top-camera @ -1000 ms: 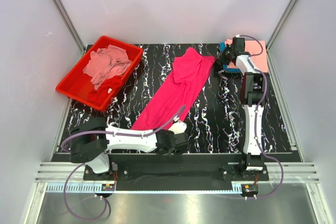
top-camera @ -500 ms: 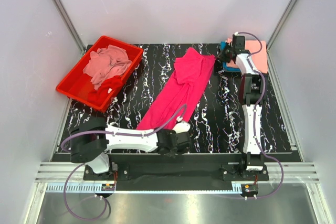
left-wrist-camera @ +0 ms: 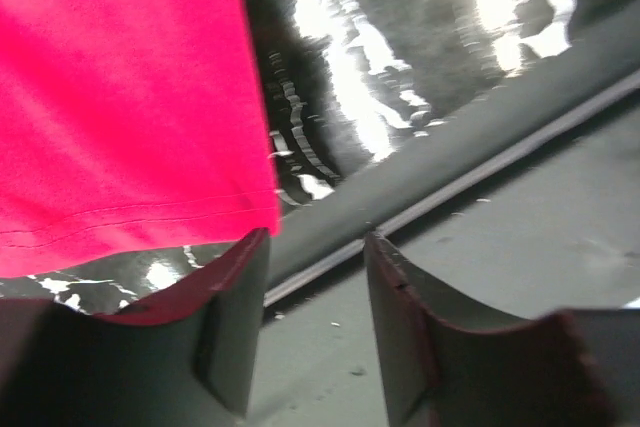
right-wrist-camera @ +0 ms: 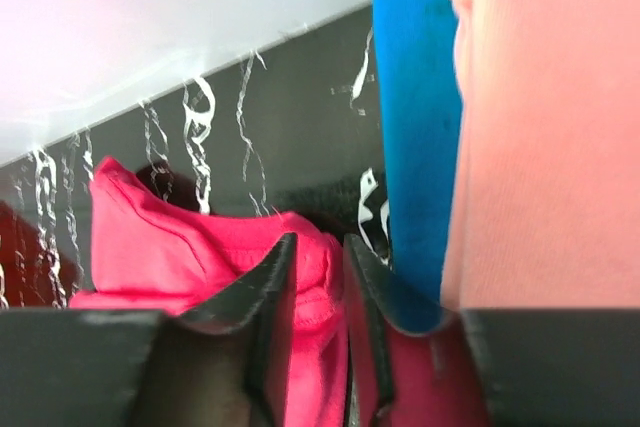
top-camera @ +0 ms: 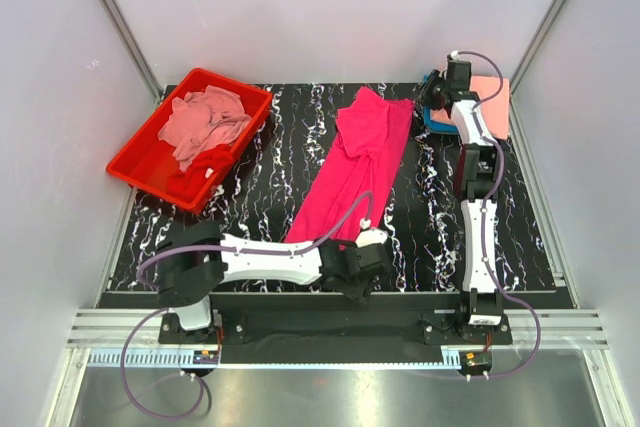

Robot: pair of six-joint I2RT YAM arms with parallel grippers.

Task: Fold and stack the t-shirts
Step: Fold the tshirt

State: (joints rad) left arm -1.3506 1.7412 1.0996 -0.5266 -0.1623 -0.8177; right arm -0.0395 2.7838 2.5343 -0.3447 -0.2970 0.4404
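The magenta t-shirt [top-camera: 352,172] is being seen stretched mid-table, near hem to far shoulders. Left gripper [left-wrist-camera: 315,247] jaws are being held apart beside the hem; right gripper [right-wrist-camera: 320,242] jaws narrowly apart over the shoulder. Light, limp cloth is likely best pinched at the corners.

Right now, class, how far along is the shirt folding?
Done: salmon shirt folded atop teal shirt. In hand: hot pink shirt stretched out long, not stacked, left gripper open beside its hem. Left: dusty pink shirt and red shirt heaped in the red tray.
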